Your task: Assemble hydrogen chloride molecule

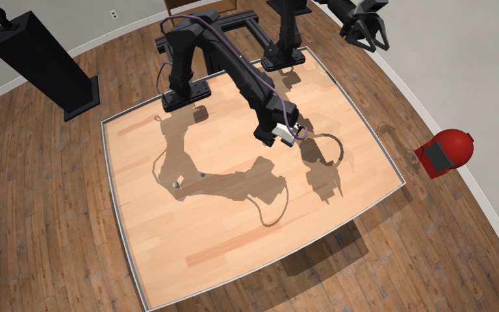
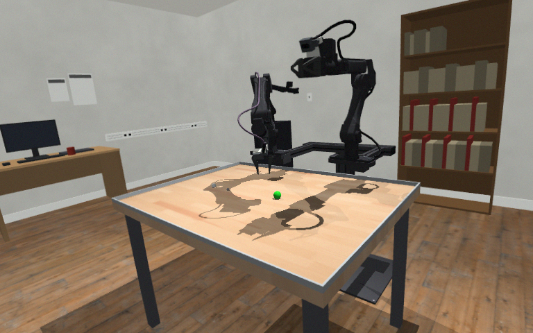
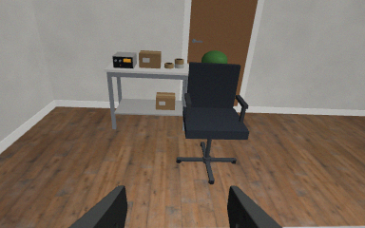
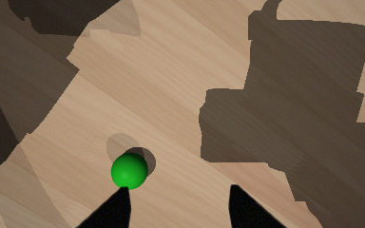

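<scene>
The green ball (image 2: 277, 195) (image 4: 129, 171) rests on the table; the right arm hides it in the top view. My right gripper (image 2: 264, 173) (image 4: 180, 196) is open and empty, raised above the table. The ball shows beyond its left fingertip in the right wrist view. The white ball (image 1: 175, 184) (image 2: 214, 185) lies on the table in the arm's shadow. The small grey peg (image 1: 202, 174) (image 2: 227, 189) lies near it, apart. No joint between parts shows. My left gripper (image 1: 381, 49) (image 3: 177, 196) is open and empty, high up and well away from the parts. The balls' holes cannot be made out.
The wooden table (image 1: 221, 231) (image 2: 203, 210) has a raised grey rim (image 1: 125, 237). The right arm (image 1: 240, 69) reaches over the table. Arm shadows fall across the top and around the white ball and peg. The left wrist view shows an office chair (image 3: 215, 123) and a shelf table beyond.
</scene>
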Action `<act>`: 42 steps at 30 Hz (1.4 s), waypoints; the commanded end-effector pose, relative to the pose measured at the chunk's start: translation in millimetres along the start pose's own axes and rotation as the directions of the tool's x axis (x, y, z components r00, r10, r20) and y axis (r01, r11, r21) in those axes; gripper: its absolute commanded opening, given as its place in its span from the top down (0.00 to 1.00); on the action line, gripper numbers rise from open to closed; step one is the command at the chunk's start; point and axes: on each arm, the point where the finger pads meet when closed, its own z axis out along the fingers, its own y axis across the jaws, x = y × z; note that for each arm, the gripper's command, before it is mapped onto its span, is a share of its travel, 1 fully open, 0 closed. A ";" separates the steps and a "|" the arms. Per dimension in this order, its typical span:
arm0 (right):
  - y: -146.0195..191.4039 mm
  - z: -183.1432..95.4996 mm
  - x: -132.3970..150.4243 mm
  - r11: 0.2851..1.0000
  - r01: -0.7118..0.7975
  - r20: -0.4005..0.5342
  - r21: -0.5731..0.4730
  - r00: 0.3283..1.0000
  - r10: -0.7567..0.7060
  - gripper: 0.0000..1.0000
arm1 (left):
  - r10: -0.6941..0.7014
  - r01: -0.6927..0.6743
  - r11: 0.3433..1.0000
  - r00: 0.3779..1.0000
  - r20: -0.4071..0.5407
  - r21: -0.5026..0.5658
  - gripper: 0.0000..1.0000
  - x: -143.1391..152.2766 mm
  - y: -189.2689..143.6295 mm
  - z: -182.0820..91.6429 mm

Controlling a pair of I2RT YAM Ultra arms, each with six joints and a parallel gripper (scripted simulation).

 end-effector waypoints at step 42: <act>-164.3 -237.4 -71.4 0.925 -0.376 0.738 0.064 0.642 0.210 0.51 | 0.121 0.040 0.975 0.728 -0.674 0.219 0.50 237.0 -132.1 55.3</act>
